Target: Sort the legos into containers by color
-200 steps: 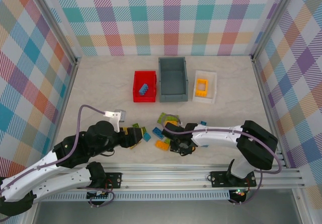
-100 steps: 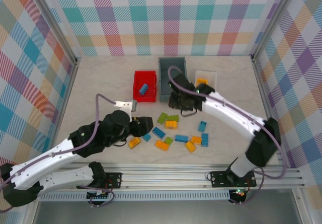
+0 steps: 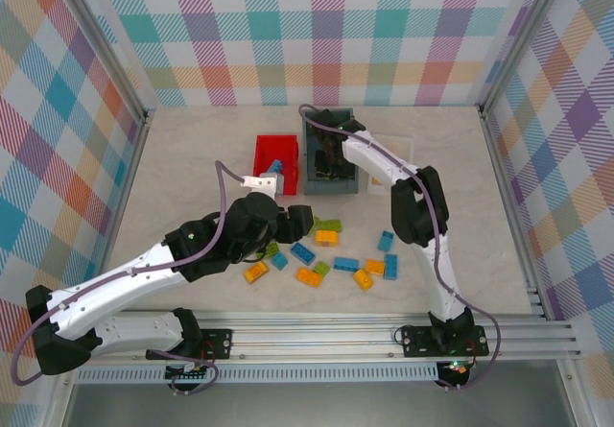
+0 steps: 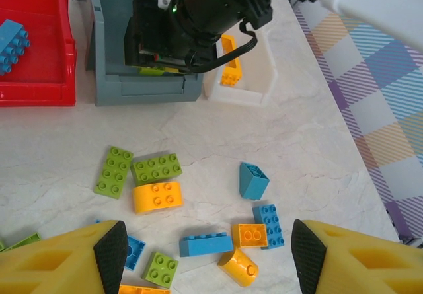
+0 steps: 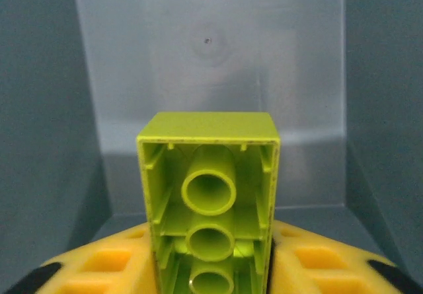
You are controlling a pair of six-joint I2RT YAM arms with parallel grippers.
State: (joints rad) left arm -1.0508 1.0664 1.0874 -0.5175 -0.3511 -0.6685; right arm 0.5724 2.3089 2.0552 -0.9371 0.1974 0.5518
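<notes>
Grey bin [image 5: 53, 109] surrounds right gripper [image 5: 209, 257] clasping lime brick [image 5: 208, 168].

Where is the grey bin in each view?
Top external: grey bin at back centre, right of the red bin.
Left wrist: grey bin top left, beside the red bin.
Right wrist: grey bin walls behind the lime brick.
Shared landmark: the right arm reaching into it, its fingers either side of that brick.
</notes>
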